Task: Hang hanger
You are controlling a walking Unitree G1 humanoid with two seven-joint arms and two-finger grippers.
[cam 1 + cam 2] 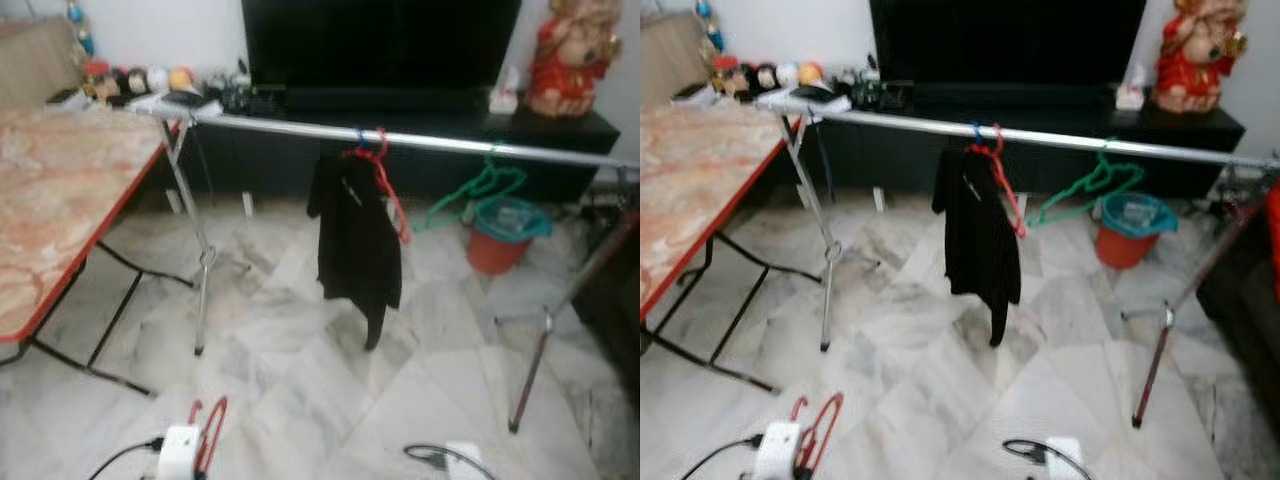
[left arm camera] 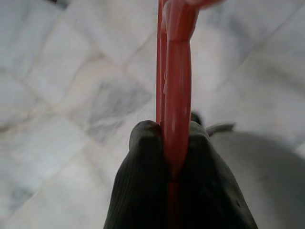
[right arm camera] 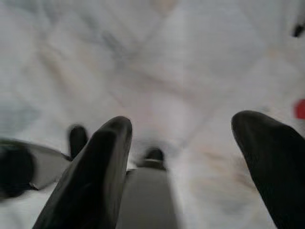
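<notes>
- Left gripper clamped tight on a red hanger, both black fingers pressed against its plastic bar, low over the marble floor.
- Seen from the head, the same red hanger held at the bottom edge, close to a white wrist housing.
- Right gripper spread wide with nothing between its fingers, pointed down at the floor.
- Ahead, a silver clothes rail stretched across the room on splayed metal legs.
- Already on the rail: a black garment on a blue-hooked hanger, a second red hanger with nothing on it, and a green hanger further towards the robot's right.
- Held hanger well apart from the rail, lower and nearer the robot.
- Beside the rail on the left, a folding table with a marbled top.
- Behind the rail, a dark television on a black cabinet, a red figurine, and an orange bucket on the floor.
</notes>
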